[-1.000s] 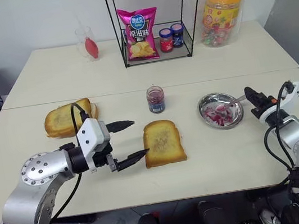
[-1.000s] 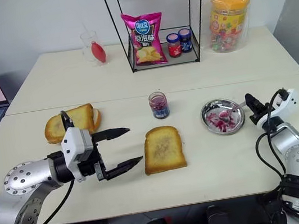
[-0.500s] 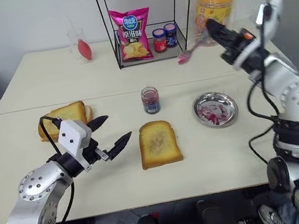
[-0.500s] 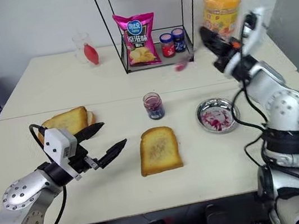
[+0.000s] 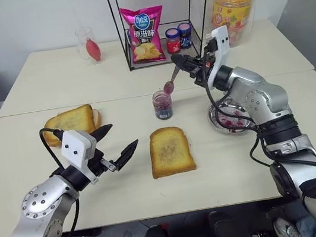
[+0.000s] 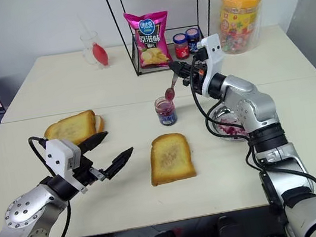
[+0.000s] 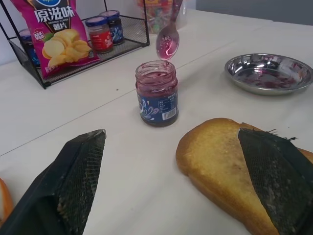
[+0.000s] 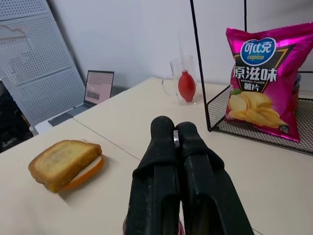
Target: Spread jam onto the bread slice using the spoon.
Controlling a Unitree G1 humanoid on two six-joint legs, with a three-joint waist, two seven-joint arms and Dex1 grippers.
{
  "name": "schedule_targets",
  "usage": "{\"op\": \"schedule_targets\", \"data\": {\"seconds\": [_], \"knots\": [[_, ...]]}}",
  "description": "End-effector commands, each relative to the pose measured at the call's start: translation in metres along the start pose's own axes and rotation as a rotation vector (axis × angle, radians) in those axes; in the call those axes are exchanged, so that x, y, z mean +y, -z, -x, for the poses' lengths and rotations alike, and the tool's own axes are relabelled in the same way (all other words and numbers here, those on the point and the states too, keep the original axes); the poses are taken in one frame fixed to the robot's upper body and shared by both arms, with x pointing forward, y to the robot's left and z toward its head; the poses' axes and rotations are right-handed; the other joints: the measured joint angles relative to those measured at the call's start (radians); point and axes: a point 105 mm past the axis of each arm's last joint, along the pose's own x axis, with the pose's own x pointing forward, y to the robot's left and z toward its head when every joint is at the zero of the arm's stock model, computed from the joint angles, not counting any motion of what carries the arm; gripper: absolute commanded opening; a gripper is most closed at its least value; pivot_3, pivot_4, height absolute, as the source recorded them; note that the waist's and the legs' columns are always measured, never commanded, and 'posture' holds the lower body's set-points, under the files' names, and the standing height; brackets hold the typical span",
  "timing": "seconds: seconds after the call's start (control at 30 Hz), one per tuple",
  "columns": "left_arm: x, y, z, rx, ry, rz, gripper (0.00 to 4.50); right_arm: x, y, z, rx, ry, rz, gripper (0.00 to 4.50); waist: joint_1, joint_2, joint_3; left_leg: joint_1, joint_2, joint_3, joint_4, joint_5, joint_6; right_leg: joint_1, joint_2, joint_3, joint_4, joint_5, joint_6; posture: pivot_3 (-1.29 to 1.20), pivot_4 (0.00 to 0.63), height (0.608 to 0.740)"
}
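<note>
Spoon over the jar, bread waiting in front

You are holding the spoon [image 6: 171, 87] in the right tool [image 6: 185, 69], whose fingers are pressed together on the handle; the long axis is slanting down from the tool, and the bowl is pointing at the mouth of the jar [image 6: 166, 110], just above the jam [image 7: 157, 81]. The bread [image 6: 171, 157] is lying flat on the worktop [image 6: 227, 173], near the jar on your side. The left tool [image 6: 108, 151] is standing wide open and empty, beside the bread. I think the risk is this: if the bowl is catching the rim instead of entering, the light jar could be tipping over, because nothing is holding it.
</note>
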Motion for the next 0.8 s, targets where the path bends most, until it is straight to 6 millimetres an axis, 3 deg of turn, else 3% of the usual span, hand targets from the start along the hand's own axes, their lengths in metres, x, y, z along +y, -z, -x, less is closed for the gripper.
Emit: {"op": "schedule_targets", "data": {"seconds": [0.03,0.23,0.57,0.8], "knots": [[0.003,-0.008,0.003,-0.017,-0.009,-0.025,4.5,0.011,-0.01,-0.011,-0.03,-0.061,0.053,0.04,-0.002,0.0,0.0,0.0,0.0,0.0,0.0,0.0,0.0,0.0,0.0,0.0,0.0,0.0,0.0,0.0,0.15,0.74],[0.011,-0.004,0.005,-0.002,-0.036,-0.028,4.5,0.021,-0.003,-0.021,-0.017,-0.099,0.097,0.04,-0.003,0.0,0.0,0.0,0.0,0.0,0.0,0.0,0.0,0.0,0.0,0.0,0.0,0.0,0.0,0.0,0.15,0.74],[0.014,-0.001,0.007,0.014,-0.051,-0.043,4.5,0.027,0.016,-0.032,0.055,-0.136,0.351,0.04,-0.004,0.0,0.0,0.0,0.0,0.0,0.0,0.0,0.0,0.0,0.0,0.0,0.0,0.0,0.0,0.0,0.15,0.74],[0.013,0.002,0.007,0.023,-0.049,-0.047,4.5,0.032,0.026,-0.035,0.089,-0.173,0.348,0.04,-0.004,0.0,0.0,0.0,0.0,0.0,0.0,0.0,0.0,0.0,0.0,0.0,0.0,0.0,0.0,0.0,0.15,0.74]]}}
